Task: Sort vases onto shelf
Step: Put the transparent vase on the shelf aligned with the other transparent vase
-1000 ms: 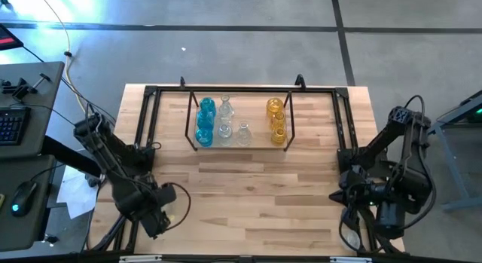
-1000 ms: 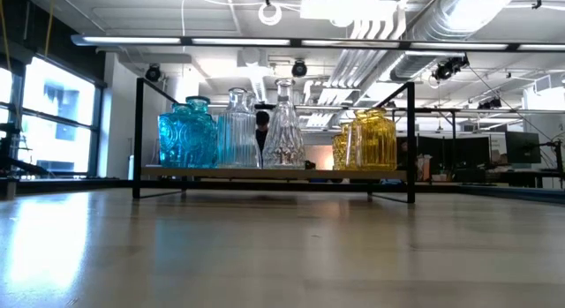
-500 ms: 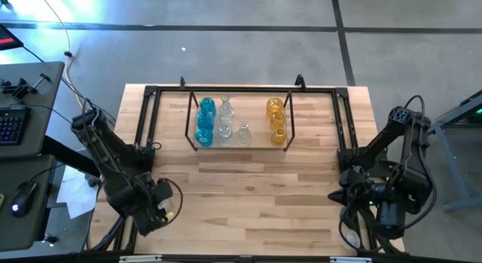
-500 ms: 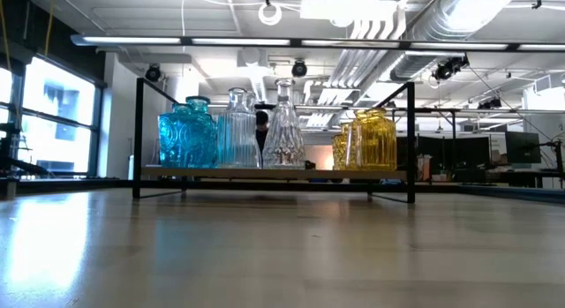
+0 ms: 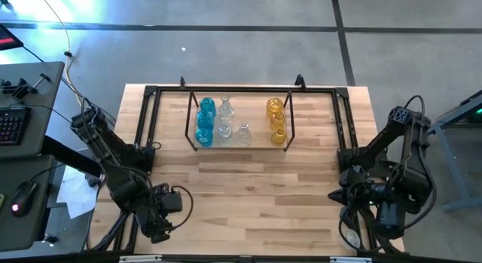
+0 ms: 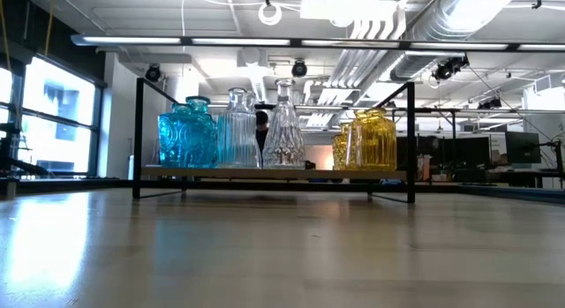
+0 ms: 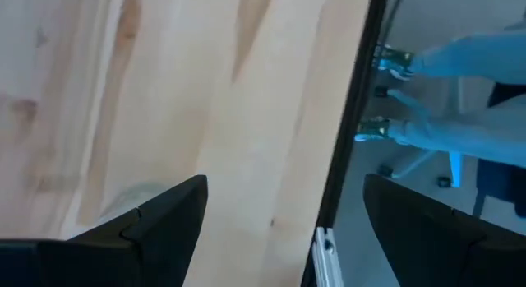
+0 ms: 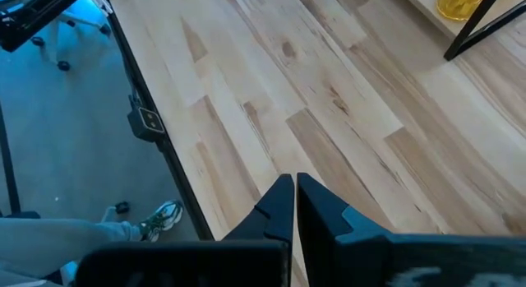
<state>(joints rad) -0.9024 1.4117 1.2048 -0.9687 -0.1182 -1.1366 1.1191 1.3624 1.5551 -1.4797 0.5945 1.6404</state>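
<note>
The big light wooden table lies under both our arms, and the part near us has a clear glass vase standing on it. Far across the table from both claws stands the low black metal-rod shelf with the pale wood floor.

Nearly all the small see-through glass vases that we can see are on that shelf. From above, the blue ones are at the left, the clear ones in the middle and the yellow ones at the right. So we think the sorting is very nearly done.

Our left claw is at the near left corner of the table, right over the edge. Its two dark fingers are spread wide apart and nothing is between them. The vases on the shelf are far ahead of it and off to its right.

Our right claw is at the near right edge. Its fingers are pressed close together, with just a thin line between them, and they hold nothing. The yellow vases are far ahead of it, on its left.

Shoes and legs of a person show on the floor just past the table edge.

To do this step well, we think we should rest both arms low and slow. We should keep them well away from the shelf so no glass gets bumped, and away from the person too.
</note>
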